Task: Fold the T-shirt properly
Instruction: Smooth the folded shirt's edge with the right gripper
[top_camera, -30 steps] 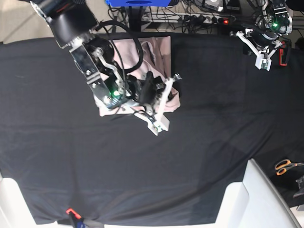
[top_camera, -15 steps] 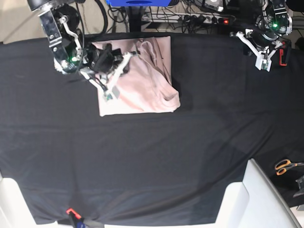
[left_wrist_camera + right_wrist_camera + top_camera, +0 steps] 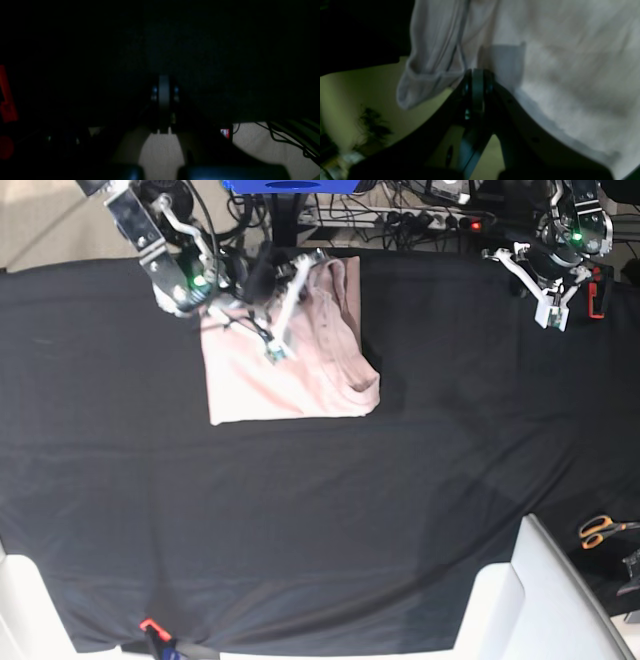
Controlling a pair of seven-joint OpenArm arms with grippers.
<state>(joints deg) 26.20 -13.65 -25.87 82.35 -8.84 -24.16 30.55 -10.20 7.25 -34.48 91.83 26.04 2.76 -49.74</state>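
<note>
The pale pink T-shirt [image 3: 300,375] lies folded into a rough rectangle near the far edge of the black table cloth [image 3: 300,530]. Its top right part is rumpled. My right gripper [image 3: 290,305] is over the shirt's upper middle. In the right wrist view the right gripper [image 3: 477,73] has its fingers together just above the fabric [image 3: 557,75], beside a rolled sleeve hem [image 3: 425,77]. I see no cloth pinched. My left gripper [image 3: 530,280] is shut and empty at the far right, away from the shirt. In the dim left wrist view the left gripper [image 3: 163,87] is over the black cloth.
Orange-handled scissors [image 3: 603,530] lie off the table's right side. A white panel [image 3: 560,600] stands at the front right corner. A red clamp [image 3: 597,292] is beside the left gripper. Cables and a power strip [image 3: 420,220] run behind the far edge.
My right arm swept from the shirt's lower right corner to its left edge, then right to the upper middle. The shirt looks flatter. The left arm has not moved.
</note>
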